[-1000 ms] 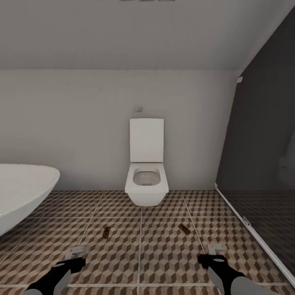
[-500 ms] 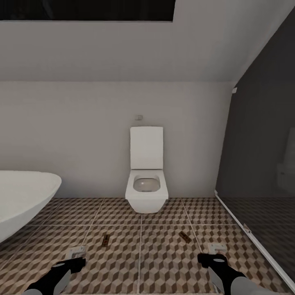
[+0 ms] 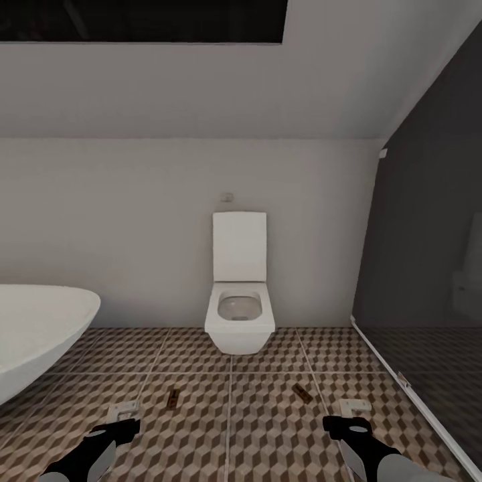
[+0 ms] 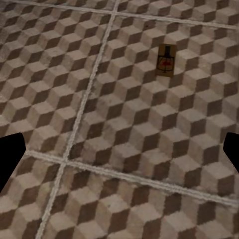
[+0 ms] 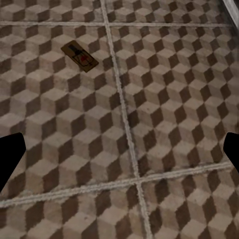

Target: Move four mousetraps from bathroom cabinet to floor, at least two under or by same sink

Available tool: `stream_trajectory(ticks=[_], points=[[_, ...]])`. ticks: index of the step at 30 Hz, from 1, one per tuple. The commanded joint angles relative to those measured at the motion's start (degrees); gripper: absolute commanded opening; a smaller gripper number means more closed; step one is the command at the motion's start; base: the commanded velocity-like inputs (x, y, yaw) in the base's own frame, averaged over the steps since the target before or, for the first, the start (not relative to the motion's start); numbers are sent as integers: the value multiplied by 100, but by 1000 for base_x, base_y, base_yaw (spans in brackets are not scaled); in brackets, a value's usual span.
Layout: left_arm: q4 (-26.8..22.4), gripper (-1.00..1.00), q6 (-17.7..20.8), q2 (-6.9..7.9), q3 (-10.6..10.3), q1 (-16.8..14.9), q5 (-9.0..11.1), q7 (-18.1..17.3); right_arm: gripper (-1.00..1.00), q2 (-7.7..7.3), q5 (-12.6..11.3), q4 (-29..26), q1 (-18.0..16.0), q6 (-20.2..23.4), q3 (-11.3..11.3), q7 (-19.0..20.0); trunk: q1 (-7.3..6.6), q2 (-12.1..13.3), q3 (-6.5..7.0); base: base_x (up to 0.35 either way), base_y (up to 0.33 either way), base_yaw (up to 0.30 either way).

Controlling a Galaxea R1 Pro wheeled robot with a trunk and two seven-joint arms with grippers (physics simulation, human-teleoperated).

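1. Bathroom floor (image 3: 268, 428): square tiles with a brown, beige and white cube print and pale grout lines.
2. Mousetrap, left one (image 3: 173, 399): lies flat on the floor in front of the left hand, apart from it. The left wrist view shows it (image 4: 166, 60) as a small brown slab with dark metal parts, inside one tile.
3. Mousetrap, right one (image 3: 301, 393): lies flat and turned at an angle, ahead of the right hand and a little inward of it. The right wrist view shows it (image 5: 79, 56) just beside a grout line.
4. Left hand (image 3: 124, 418): well above the floor, fingers spread wide, holding nothing.
5. Right hand (image 3: 351, 415): well above the floor, fingers spread wide, holding nothing.
6. Toilet (image 3: 239, 294): white, lid raised, against the back wall, beyond both mousetraps.
7. Bathtub (image 3: 37, 335): white, oval, at the left.
8. Dark glass panel (image 3: 428, 268): at the right.
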Motion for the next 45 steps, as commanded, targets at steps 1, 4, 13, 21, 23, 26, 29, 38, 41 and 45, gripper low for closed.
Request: stream_trajectory(ticks=[1,4,13,21,23,26,29,38,41,45], points=[[-14,100,25,5,-48,0,54,35,100,1,2,11,-4,-30,-4,-12,-24,39,12,0,0,0],[-13,100,10,5,-50,0,54,35,100,1,1,15,-4,-50,-4,-12,-90,159,66,0,0,0],[-12,100,-2,5,-49,0,54,37,100,-5,1,21,-4,-69,-10,-13,-287,520,227,0,0,0],[-12,100,-10,5,-54,0,47,49,100,-7,1,25,-4,-77,-12,-19,-463,841,371,0,0,0],[-12,100,-11,5,-53,0,46,50,100,-8,1,25,-4,-78,-12,-20,-507,921,407,0,0,0],[-12,100,-13,2,-50,0,46,52,100,-8,1,27,-4,-78,-12,-20,-573,1041,461,0,0,0],[-12,100,-13,-1,-48,0,45,52,100,-8,1,27,-4,-79,-13,-20,-639,1162,515,0,0,0],[-12,100,-14,1,-50,0,45,53,100,-8,1,42,-4,-81,-5,-20,-836,1523,676,0,0,0],[-12,100,-14,0,-53,0,45,53,100,-8,1,48,-4,-89,-7,-21,-902,1643,730,0,0,0],[-12,100,-14,-2,-50,0,45,53,100,-8,1,52,-4,-104,-11,-21,-990,1803,802,0,0,0]])
